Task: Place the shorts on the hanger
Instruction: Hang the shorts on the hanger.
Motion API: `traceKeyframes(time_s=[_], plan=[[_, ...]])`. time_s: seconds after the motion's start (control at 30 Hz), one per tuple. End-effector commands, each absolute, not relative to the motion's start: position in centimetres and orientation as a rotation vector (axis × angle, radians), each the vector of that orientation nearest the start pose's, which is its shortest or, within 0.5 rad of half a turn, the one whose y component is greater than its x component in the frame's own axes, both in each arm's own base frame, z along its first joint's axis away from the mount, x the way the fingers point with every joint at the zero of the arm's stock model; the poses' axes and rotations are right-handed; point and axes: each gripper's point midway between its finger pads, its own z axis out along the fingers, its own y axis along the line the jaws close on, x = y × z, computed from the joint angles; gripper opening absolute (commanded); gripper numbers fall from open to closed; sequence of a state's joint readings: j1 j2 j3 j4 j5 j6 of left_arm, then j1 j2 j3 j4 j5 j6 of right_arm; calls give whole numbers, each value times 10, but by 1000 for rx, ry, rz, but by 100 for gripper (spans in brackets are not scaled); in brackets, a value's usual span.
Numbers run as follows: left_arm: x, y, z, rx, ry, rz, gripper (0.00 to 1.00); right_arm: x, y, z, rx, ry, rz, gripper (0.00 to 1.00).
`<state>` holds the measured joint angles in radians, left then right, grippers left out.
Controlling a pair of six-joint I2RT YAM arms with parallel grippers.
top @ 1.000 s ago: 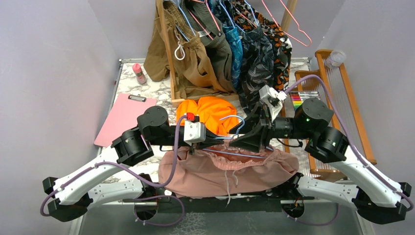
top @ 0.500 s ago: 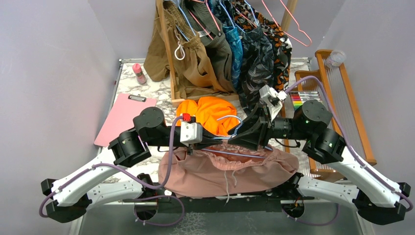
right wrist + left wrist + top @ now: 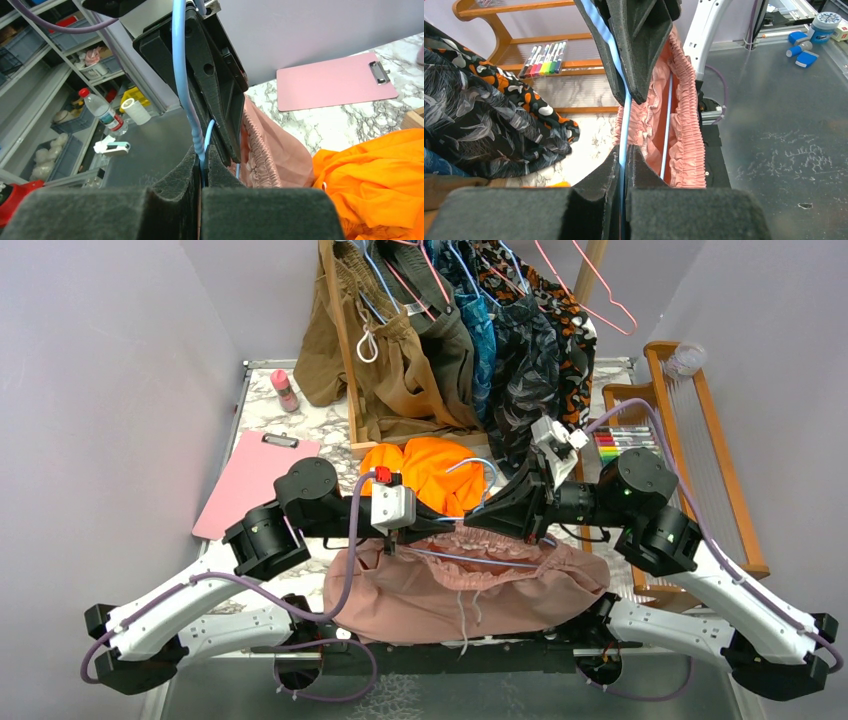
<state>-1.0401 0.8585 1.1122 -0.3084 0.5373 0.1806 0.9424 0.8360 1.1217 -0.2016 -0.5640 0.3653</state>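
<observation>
The dusty pink shorts (image 3: 470, 590) hang at the table's near edge, with the waistband gathered upward. The light blue hanger (image 3: 478, 468) stands over them, and its lower bar (image 3: 667, 125) runs inside the open waistband (image 3: 686, 130). My left gripper (image 3: 452, 527) is shut on the hanger wire (image 3: 625, 112), seen pinched between its pads in the left wrist view (image 3: 624, 150). My right gripper (image 3: 480, 522) meets it tip to tip from the right. It is shut on the same wire near the twisted neck (image 3: 201, 152). The shorts (image 3: 272, 150) hang just below both jaws.
Bright orange shorts (image 3: 430, 475) lie just behind the grippers. A wooden rack of hung clothes (image 3: 450, 330) fills the back, with a pink wire hanger (image 3: 590, 285) above. A pink clipboard (image 3: 255, 480) and a small pink bottle (image 3: 286, 390) sit left. Markers (image 3: 620, 440) and a wooden frame (image 3: 715, 440) sit right.
My right gripper has closed onto the hanger wire. The hanger hook has shifted slightly, and the left arm has stayed almost still.
</observation>
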Motion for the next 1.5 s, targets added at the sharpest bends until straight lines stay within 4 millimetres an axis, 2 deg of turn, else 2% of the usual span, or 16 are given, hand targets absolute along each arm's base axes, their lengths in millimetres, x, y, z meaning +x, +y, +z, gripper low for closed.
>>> traceKeyframes(time_s=[0.0, 0.03, 0.13, 0.2, 0.33, 0.47, 0.57, 0.63, 0.73, 0.93, 1.07, 1.17, 1.27, 1.33, 1.4, 1.47], plan=[[77, -299, 404, 1282, 1025, -1082, 0, 79, 285, 425, -925, 1347, 1425, 1], [78, -298, 406, 1272, 1028, -1076, 0, 79, 284, 426, -926, 1347, 1417, 1], [85, -290, 422, 1212, 1037, -1034, 64, 81, 278, 435, -946, 1340, 1354, 1], [86, -275, 449, 1153, 998, -990, 87, 85, 270, 451, -952, 1322, 1279, 1], [72, -226, 529, 1015, 814, -902, 94, 84, 260, 495, -1006, 1259, 1186, 1], [36, -171, 611, 908, 560, -873, 94, 36, 244, 597, -1130, 966, 1304, 1], [9, -142, 650, 869, 412, -878, 94, 4, 227, 650, -1170, 754, 1364, 1], [-2, -129, 665, 854, 358, -879, 94, 1, 224, 658, -1167, 718, 1359, 1], [-8, -118, 671, 834, 335, -874, 94, 23, 242, 629, -1156, 826, 1329, 1], [0, -114, 656, 809, 387, -849, 94, 74, 280, 529, -1141, 1163, 1256, 1], [10, -122, 642, 832, 444, -830, 95, 94, 287, 502, -1112, 1279, 1187, 1], [18, -128, 636, 838, 473, -811, 95, 93, 279, 541, -1082, 1198, 1161, 1], [25, -132, 635, 824, 481, -795, 95, 52, 250, 638, -1057, 870, 1232, 1], [25, -133, 637, 819, 476, -800, 95, 24, 228, 680, -1050, 689, 1266, 1], [23, -134, 638, 823, 476, -814, 95, 15, 220, 693, -1043, 634, 1265, 1], [22, -134, 638, 828, 478, -821, 95, 23, 225, 684, -1046, 674, 1247, 1]])
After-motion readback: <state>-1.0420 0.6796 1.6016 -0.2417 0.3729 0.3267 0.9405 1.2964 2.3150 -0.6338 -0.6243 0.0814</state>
